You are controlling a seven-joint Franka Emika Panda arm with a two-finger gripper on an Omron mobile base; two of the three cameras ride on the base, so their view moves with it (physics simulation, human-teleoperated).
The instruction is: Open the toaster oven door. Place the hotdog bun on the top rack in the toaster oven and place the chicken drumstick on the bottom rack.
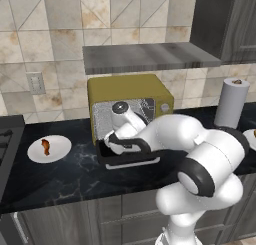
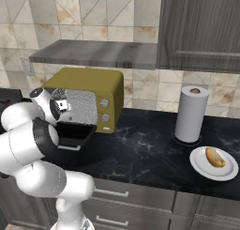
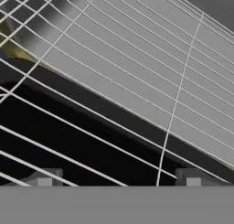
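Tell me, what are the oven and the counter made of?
The oven looks like mustard-painted metal, smooth and matte, with silvery wire racks inside. The counter looks like polished black stone: pale veins and a faint shine suggest marble, though it could be imitation.

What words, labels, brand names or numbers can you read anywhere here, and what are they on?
None: no readable text shows in any view.
The toaster oven has two plain knobs on its front with no legible markings or brand.
The paper towel roll, the wall outlet and the two plates carry no print.
The hand view looks at bare wire racks inside the oven.
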